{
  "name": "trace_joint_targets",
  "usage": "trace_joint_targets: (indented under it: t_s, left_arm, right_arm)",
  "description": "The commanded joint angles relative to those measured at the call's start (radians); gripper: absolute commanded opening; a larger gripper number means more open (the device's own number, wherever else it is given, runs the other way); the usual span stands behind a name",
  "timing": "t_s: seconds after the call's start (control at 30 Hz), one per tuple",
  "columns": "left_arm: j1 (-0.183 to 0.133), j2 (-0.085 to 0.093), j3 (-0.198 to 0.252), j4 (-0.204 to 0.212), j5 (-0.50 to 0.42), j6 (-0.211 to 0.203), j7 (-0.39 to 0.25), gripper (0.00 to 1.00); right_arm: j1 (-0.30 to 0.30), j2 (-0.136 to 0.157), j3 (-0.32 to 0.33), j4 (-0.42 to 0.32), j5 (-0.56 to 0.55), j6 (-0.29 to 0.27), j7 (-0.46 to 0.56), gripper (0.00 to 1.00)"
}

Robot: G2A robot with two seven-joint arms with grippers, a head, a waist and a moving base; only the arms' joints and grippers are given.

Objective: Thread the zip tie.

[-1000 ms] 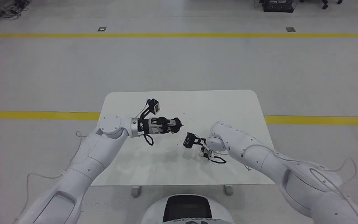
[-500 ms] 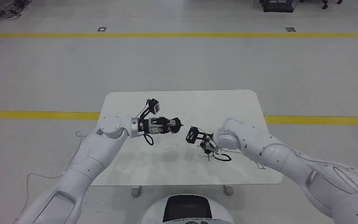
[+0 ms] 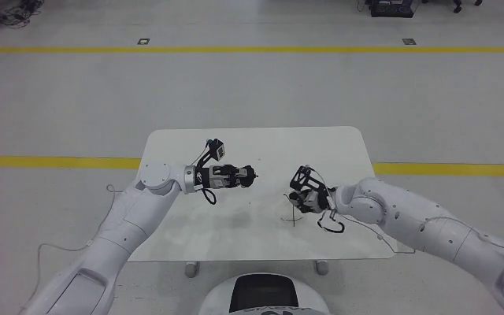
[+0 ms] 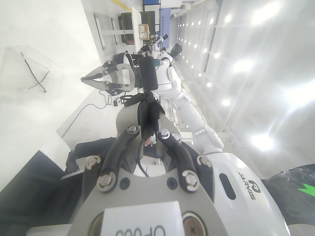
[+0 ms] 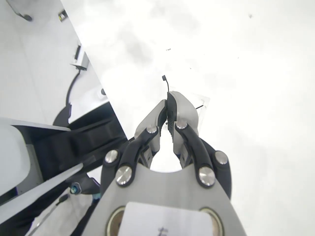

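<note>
1. Zip tie (image 5: 164, 77) clamped in the right jaws, head end projecting past the tips, above the worktop (image 3: 236, 142).
2. Right arm (image 3: 394, 209) has risen and turned its wrist, barely changing the gap to the left jaws; threading is judged not yet started.
3. Left arm (image 3: 157, 185) unchanged, held over the worktop, jaws together.

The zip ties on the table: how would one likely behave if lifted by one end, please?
The zip ties are thin dark strips, so probably very light and bendy. They lie crossed, so lifting one may drag the other. Flat on the table, they may resist pinching.
</note>
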Motion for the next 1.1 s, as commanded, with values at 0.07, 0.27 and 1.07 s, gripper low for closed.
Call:
trace_joint_targets:
  t_s: [0.07,0.27,1.07]
  left_arm:
    - [0.000,0.000,0.000,0.000,0.000,0.000,0.000,0.00]
    - [0.000,0.000,0.000,0.000,0.000,0.000,0.000,0.00]
    - [0.000,0.000,0.000,0.000,0.000,0.000,0.000,0.00]
  right_arm:
    - [-0.026,0.049,0.000,-0.037,0.086,0.000,-0.099,0.00]
    - [-0.049,0.081,0.000,-0.054,0.170,0.000,-0.152,0.00]
    - [-0.266,0.142,0.103,-0.203,0.103,0.000,-0.709,0.00]
